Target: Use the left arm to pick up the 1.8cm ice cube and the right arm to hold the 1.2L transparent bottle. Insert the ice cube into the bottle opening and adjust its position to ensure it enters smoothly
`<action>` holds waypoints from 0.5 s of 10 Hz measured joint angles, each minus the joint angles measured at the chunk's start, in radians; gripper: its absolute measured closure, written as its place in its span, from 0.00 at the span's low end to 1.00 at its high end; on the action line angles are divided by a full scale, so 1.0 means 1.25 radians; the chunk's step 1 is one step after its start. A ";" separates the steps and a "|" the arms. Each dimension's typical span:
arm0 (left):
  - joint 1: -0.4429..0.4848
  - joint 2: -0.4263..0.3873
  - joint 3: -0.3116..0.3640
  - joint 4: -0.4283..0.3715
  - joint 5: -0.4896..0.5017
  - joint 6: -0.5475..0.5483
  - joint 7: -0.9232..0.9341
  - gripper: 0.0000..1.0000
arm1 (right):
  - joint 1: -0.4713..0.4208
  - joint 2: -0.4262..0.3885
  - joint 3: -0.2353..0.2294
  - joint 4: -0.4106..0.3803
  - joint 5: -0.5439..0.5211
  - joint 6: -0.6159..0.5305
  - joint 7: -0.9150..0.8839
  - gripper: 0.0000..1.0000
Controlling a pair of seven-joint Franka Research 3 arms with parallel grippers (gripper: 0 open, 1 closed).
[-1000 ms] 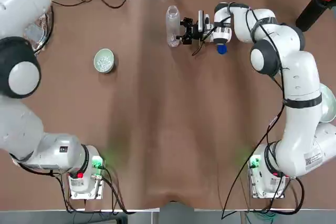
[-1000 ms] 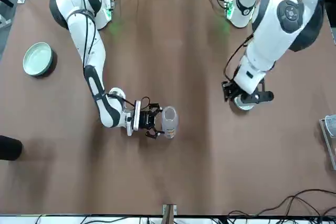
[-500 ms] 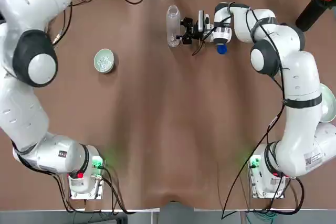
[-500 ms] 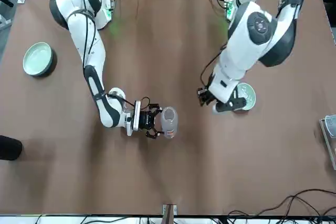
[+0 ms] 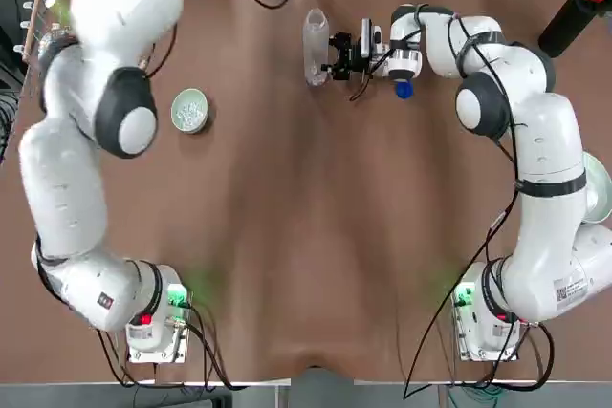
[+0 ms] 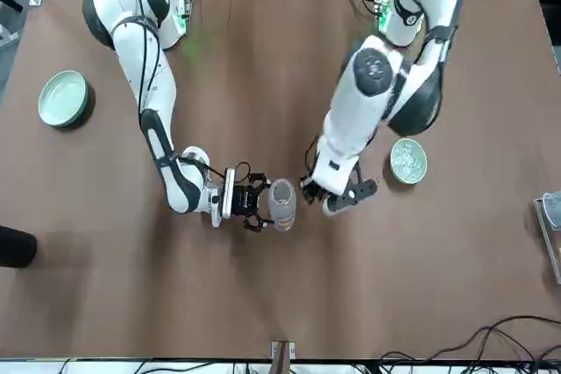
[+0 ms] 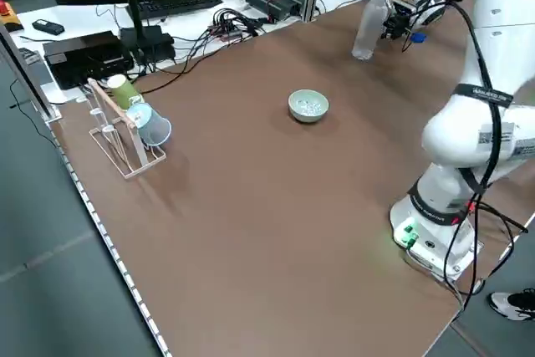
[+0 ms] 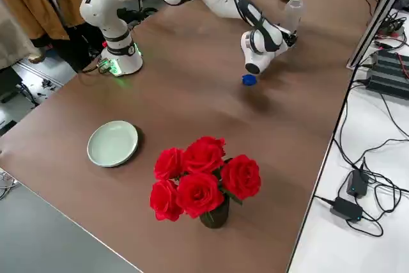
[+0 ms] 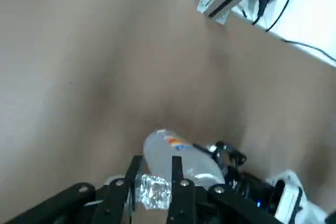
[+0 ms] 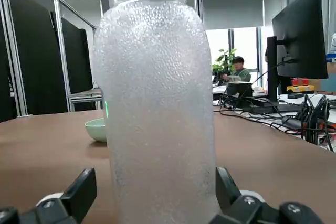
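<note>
Standing upright near the table's (image 5: 287, 236) far edge, the bottle (image 5: 314, 45) sits between the right gripper's (image 5: 337, 56) spread fingers, contact unclear. Left gripper (image 9: 149, 192), pinching an ice cube (image 9: 153, 191), hovers higher up and some way to the left of the bottle's mouth. A bowl (image 5: 189, 110) holds more cubes.

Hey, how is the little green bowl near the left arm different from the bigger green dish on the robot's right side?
The small bowl holds ice cubes; the dish is empty. The small bowl is clearly narrower than the dish. The small bowl sits on the robot's left half of the table, while the dish lies near its right edge. Both are round and pale green.
</note>
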 joint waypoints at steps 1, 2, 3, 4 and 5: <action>-0.031 0.010 0.019 0.008 0.000 0.017 -0.025 0.74 | 0.000 0.000 0.000 0.000 0.000 0.000 0.000 0.00; -0.043 0.012 0.021 0.012 0.000 0.042 -0.050 0.74 | 0.000 0.000 0.000 0.000 0.000 0.000 0.000 0.00; -0.050 0.012 0.021 0.014 0.000 0.062 -0.071 0.74 | 0.000 0.000 0.000 0.000 0.001 0.000 0.000 0.00; -0.055 0.014 0.021 0.014 0.000 0.067 -0.083 0.74 | 0.000 0.000 0.000 0.000 0.001 0.000 0.000 0.00; -0.060 0.021 0.021 0.014 0.000 0.070 -0.089 0.74 | 0.000 0.000 0.000 0.000 0.001 0.000 0.000 0.00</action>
